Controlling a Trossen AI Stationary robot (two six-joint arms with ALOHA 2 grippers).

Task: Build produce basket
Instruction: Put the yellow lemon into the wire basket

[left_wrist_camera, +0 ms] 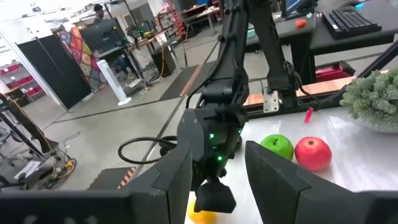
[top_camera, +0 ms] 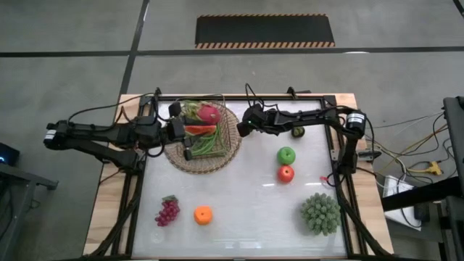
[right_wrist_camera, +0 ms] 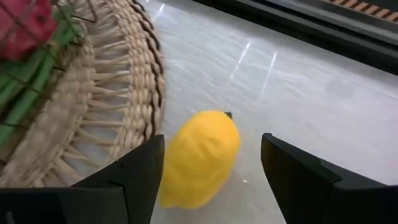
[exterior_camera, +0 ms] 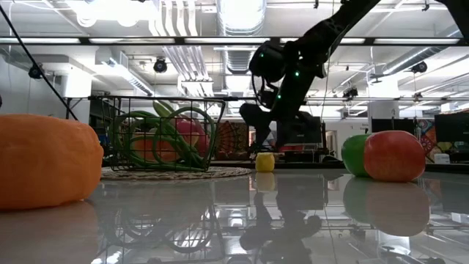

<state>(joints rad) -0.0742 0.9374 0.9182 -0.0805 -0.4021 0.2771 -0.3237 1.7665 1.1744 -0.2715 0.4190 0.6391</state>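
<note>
Pretty clearly a robotics lab or workshop, not anybody's home. Bare concrete floor with a hazard-striped mat, exposed ceiling ducts and strip lights overhead, loose cables spilling off the desk, plus racks, a keyboard and other workstations in the background.

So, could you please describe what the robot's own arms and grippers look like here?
Both arms are dark, nearly black, built of slim jointed links with loose black cables looped along them. The left gripper and right gripper each end in two flat, wedge-shaped black fingers. Small green indicator lights glow on the right arm's wrist housing.
</note>
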